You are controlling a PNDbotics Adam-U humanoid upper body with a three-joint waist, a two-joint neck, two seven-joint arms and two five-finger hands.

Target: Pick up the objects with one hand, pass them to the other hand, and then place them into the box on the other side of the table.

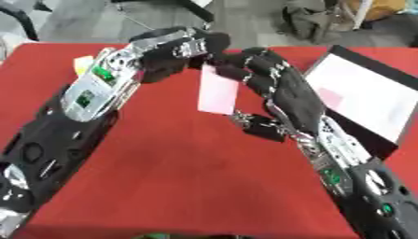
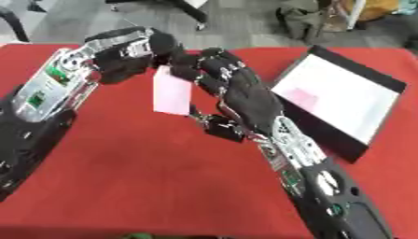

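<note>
1. Two hands meet over the bench's (image 1: 188, 177) middle: the right hand (image 1: 286, 100) curls round the pink card (image 1: 217, 94).
2. The left hand (image 1: 176, 49) pinches its top; it should release only once the right hand holds it securely.
3. The box (image 1: 367, 95) waits at the right edge.

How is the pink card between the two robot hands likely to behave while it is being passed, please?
The pink card looks thin and flat, so it is probably light and may bend. It hangs from its top edge between the left robot hand and right robot hand, so it could swing or slip.
</note>
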